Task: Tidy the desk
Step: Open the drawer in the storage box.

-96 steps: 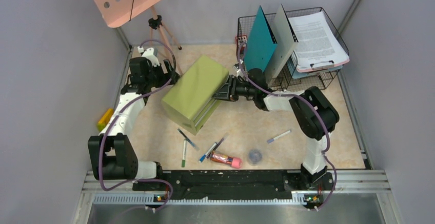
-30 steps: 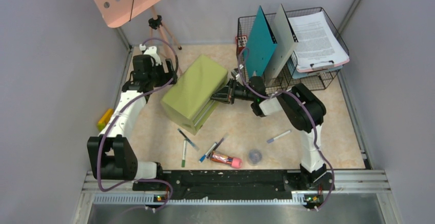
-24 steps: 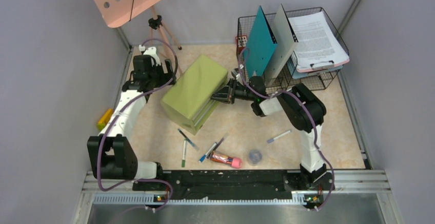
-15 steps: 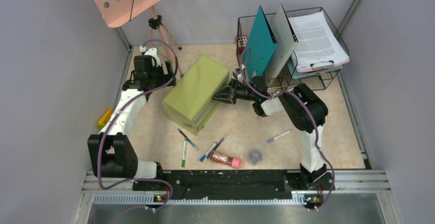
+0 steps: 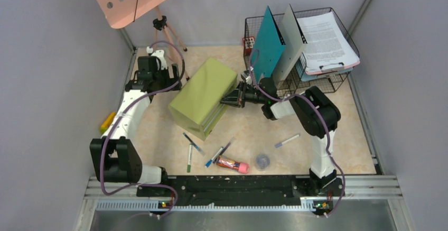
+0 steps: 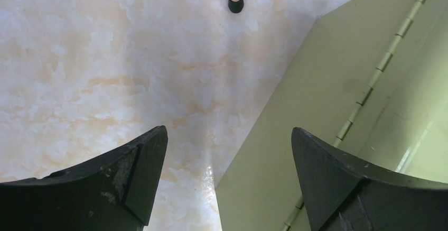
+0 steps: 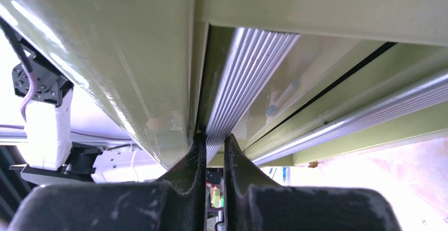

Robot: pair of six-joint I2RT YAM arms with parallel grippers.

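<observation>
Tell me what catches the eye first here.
The olive-green drawer box sits askew in the middle of the desk, the right gripper shut on its ribbed silver handle and the left gripper open by its far left corner. Pens lie scattered near the front, and a wire basket of folders and papers stands far right.
</observation>
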